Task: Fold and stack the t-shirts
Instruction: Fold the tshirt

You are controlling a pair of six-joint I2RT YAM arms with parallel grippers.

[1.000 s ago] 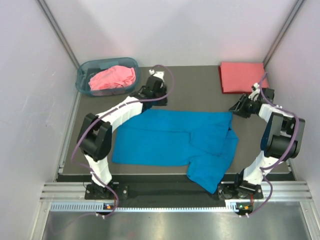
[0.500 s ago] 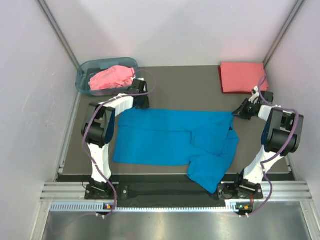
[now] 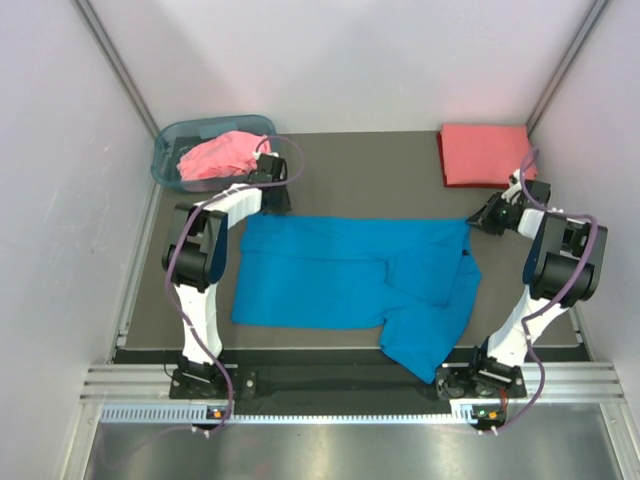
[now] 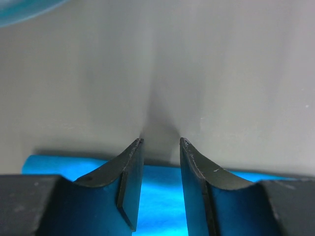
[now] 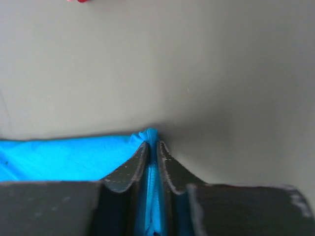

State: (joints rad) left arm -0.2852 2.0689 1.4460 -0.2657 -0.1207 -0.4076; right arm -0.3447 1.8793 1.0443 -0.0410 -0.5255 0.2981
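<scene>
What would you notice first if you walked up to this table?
The big bright blue t-shirt catches the eye first, spread across the middle of the table, with the right gripper pinching its far right corner. Next come the pink t-shirt, bunched in the plastic basket at the far left, and the coral-red t-shirt, folded flat at the far right.

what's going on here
Two robot arms work on a blue t-shirt spread on the table. The right gripper pinches its far right corner; the left gripper is open over its far left edge. A red t-shirt lies folded at back right; a pink t-shirt sits in the basket.
</scene>
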